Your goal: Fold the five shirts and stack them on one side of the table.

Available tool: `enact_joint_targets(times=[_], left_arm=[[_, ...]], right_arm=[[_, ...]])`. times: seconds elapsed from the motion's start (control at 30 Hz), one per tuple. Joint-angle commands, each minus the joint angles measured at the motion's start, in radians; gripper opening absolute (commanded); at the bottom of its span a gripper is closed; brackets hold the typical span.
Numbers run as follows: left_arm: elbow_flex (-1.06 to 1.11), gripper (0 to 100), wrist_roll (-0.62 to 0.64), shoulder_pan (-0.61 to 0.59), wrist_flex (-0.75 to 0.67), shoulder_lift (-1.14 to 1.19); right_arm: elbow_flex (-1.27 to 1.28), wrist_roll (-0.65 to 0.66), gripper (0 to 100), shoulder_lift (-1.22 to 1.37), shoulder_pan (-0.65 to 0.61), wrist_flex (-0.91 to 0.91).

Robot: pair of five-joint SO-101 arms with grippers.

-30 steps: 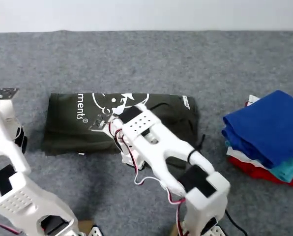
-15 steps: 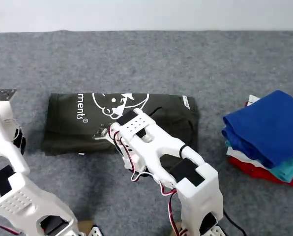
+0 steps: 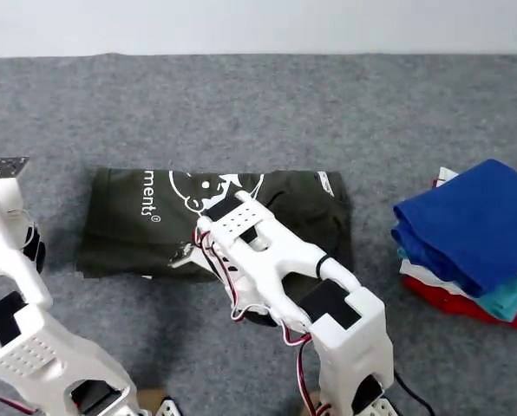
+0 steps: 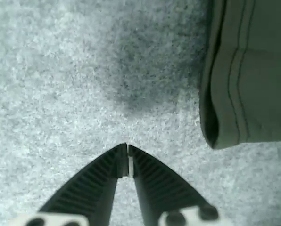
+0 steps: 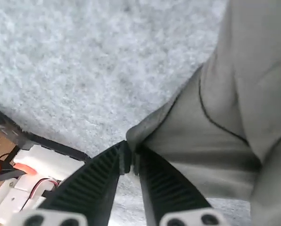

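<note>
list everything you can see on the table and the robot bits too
dark green shirt: one, dark green with white print, folded, lying flat left of the table's middle
stack of folded shirts: one stack with four layers showing, blue on top, then teal, white and red, at the table's right edge
grey mat: one, grey, covering the table under everything
white wall: one, white, along the far edge of the mat
left gripper: one, black fingers on a white arm, shut on nothing, over the grey mat beside a corner of the dark green shirt, not touching it
right gripper: one, black fingers on a white arm, shut on the near edge of the dark green shirt
</note>
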Motion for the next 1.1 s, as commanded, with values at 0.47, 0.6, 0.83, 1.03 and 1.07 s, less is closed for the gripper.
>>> enact_joint_targets(times=[0.47,0.6,0.83,1.03,1.07], left_arm=[[-0.102,0,-0.009,0.023,0.038,-0.072],[-0.196,0,0.026,0.115,0.044,-0.069],[-0.275,0,0.180,0.376,-0.063,0.012],[-0.292,0,0.193,0.454,-0.107,0.198],[-0.303,0,0.193,0.448,-0.103,0.227]], right_arm=[[-0.330,-0.006,19.0,-0.280,0.105,0.088],[-0.353,0.000,12.9,-0.260,0.300,-0.097],[-0.354,0.002,1.7,-0.041,0.524,-0.552],[-0.425,0.000,1.7,0.194,0.590,-0.654],[-0.446,-0.002,1.7,0.225,0.607,-0.653]])
